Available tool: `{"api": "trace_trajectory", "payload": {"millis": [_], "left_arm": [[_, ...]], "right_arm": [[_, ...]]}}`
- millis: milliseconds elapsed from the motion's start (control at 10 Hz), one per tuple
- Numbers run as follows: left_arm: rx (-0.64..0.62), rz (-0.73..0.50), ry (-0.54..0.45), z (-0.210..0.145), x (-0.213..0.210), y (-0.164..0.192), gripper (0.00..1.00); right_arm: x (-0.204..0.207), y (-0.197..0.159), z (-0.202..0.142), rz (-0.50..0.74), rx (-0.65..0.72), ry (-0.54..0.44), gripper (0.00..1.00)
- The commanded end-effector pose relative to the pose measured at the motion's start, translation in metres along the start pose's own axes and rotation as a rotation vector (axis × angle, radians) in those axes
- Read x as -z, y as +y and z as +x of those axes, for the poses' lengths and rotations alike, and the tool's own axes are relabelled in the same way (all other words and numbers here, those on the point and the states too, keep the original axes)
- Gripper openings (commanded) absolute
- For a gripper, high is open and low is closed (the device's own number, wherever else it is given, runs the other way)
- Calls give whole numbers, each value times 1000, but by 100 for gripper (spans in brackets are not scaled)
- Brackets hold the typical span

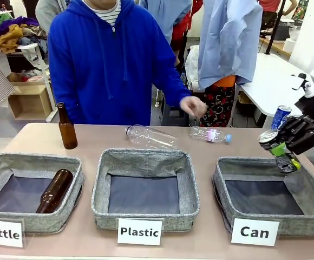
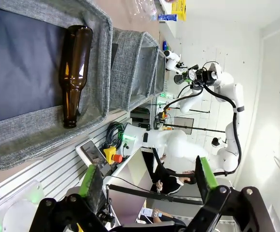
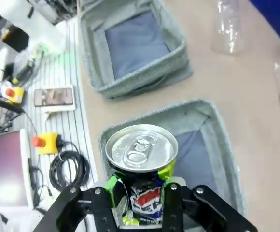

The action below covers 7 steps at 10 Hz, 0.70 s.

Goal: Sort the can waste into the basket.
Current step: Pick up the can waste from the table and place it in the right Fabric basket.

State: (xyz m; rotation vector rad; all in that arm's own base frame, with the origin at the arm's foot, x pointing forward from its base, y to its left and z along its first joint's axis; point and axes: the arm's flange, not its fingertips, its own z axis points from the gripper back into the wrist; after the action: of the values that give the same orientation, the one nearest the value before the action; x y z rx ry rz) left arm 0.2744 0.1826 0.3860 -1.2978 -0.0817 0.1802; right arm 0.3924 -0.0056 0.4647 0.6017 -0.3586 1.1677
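The right end effector (image 1: pixel 282 150) pinches the crushed can (image 1: pixel 268 140) in the air, lid tilted toward the camera, above the far edge of the Can basket (image 1: pixel 220 187) and clear of its rim. The basket's dark floor lies bare, its four walls standing — a narrow strip of bare bench (image 1: pixel 205 162) separates it from the Plastic basket (image 1: pixel 100 189). The blue can (image 1: pixel 280 116) stands upright behind it near the bench's right edge, apart from the person's hand (image 1: pixel 193 105), which hovers over a clear bottle (image 1: pixel 210 134). The left end effector (image 2: pixel 147 179) is spread with nothing between its pads — near the Bottle basket (image 2: pixel 101 58).
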Motion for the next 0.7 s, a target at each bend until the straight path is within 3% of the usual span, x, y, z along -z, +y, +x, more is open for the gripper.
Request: {"api": "trace_trajectory", "payload": {"millis": [0, 100, 200, 300, 600], "left_arm": [[-3, -16, -1, 0, -1, -3, 100], [-3, -16, -1, 0, -1, -3, 100], [-3, -16, -1, 0, -1, -3, 100], [-3, -16, -1, 0, -1, -3, 100], [-3, -16, -1, 0, -1, -3, 100]], "right_arm": [[-1, -9, 5, -52, 2, 9, 14], [-2, -14, 5, -87, 28, 0, 58], [-2, -15, 3, -87, 23, 13, 89], [-3, -16, 1, -82, 25, 19, 100], [-2, -22, -1, -69, 35, 41, 100]]}}
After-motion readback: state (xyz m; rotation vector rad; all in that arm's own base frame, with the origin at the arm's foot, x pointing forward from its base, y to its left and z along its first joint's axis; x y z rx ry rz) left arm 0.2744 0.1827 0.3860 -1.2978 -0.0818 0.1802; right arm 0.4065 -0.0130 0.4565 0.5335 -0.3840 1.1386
